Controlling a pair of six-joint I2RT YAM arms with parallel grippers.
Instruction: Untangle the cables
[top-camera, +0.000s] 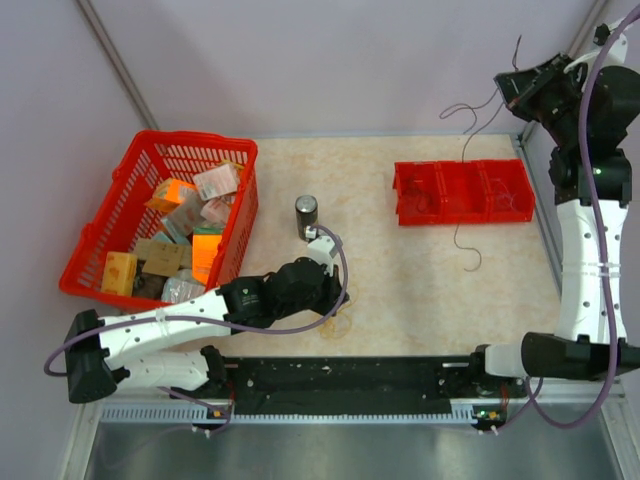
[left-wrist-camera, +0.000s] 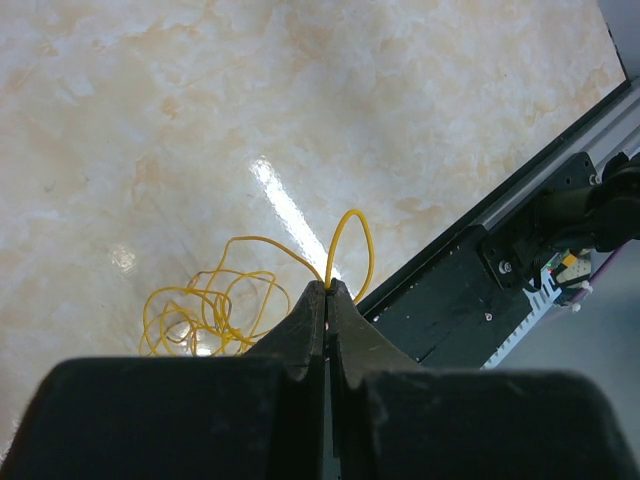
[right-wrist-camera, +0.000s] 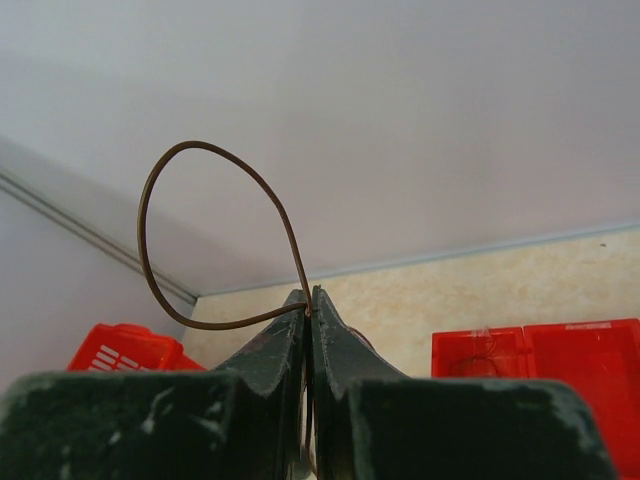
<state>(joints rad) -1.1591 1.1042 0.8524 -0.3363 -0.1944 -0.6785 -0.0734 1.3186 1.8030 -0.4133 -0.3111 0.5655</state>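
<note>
My left gripper (left-wrist-camera: 327, 285) is shut on a hair-thin yellow wire (left-wrist-camera: 205, 310) that lies coiled in loose loops on the marble tabletop near the front rail; in the top view the gripper (top-camera: 338, 312) sits low over the yellow coil (top-camera: 338, 327). My right gripper (right-wrist-camera: 308, 295) is shut on a thin dark wire (right-wrist-camera: 160, 195) that loops above the jaws. In the top view the right gripper (top-camera: 512, 88) is raised high at the back right, and the dark wire (top-camera: 466, 160) hangs from it down past the red bins to the table.
A red basket (top-camera: 120, 195) full of boxes stands at the left. A dark can (top-camera: 306, 215) stands mid-table. A red three-compartment bin (top-camera: 462, 192) sits at the right, also in the right wrist view (right-wrist-camera: 540, 355). The black front rail (left-wrist-camera: 470, 290) lies close to the left gripper.
</note>
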